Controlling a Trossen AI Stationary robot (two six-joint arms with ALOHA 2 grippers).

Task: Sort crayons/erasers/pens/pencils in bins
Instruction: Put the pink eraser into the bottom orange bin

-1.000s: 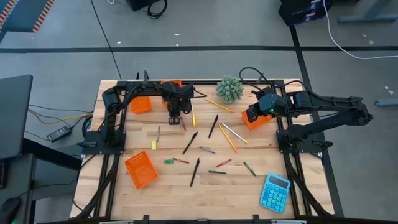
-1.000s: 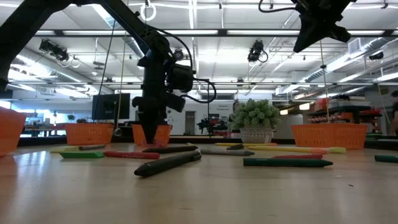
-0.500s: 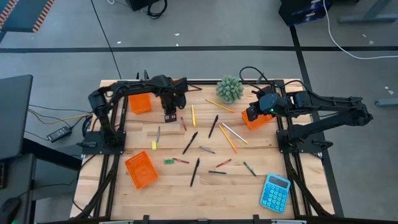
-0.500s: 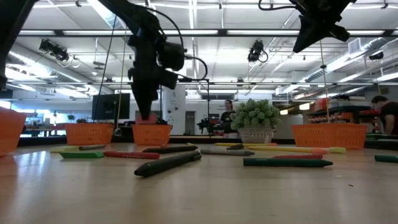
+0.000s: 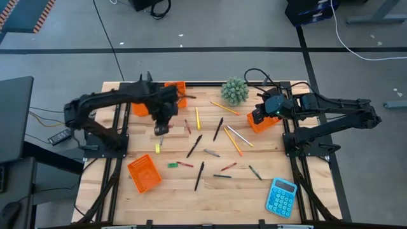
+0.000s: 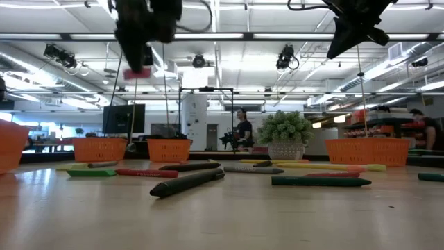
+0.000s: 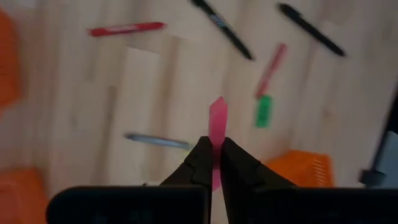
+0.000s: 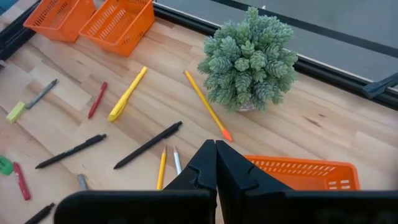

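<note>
My left gripper (image 5: 159,129) hangs high over the table's left half, shut on a pink eraser (image 7: 217,120), which also shows in the low view (image 6: 137,72). Below it lie black pens (image 5: 194,145), yellow pencils (image 5: 232,140), red and green crayons (image 5: 185,164), a yellow eraser (image 5: 157,147) and a green eraser (image 5: 172,165). Orange bins stand at the far left (image 5: 143,105), the near left (image 5: 144,173) and the right (image 5: 264,121). My right gripper (image 8: 215,155) waits shut above the right bin, holding nothing. My left gripper pinches the pink eraser's end (image 7: 216,146) between its two fingertips. The fingers come from above, pointing steeply down. The rest of the eraser sticks out past the tips, lifted well clear of the table.
A green potted plant (image 5: 234,91) stands at the far edge and a blue calculator (image 5: 281,196) at the near right corner. Pens, pencils and crayons are scattered over the table's middle. People show far off in the room behind (image 6: 243,128).
My left gripper has risen from table height to high above the table and gone toward the left and near edges. It has stayed shut on the pink eraser, which is now lifted clear.
</note>
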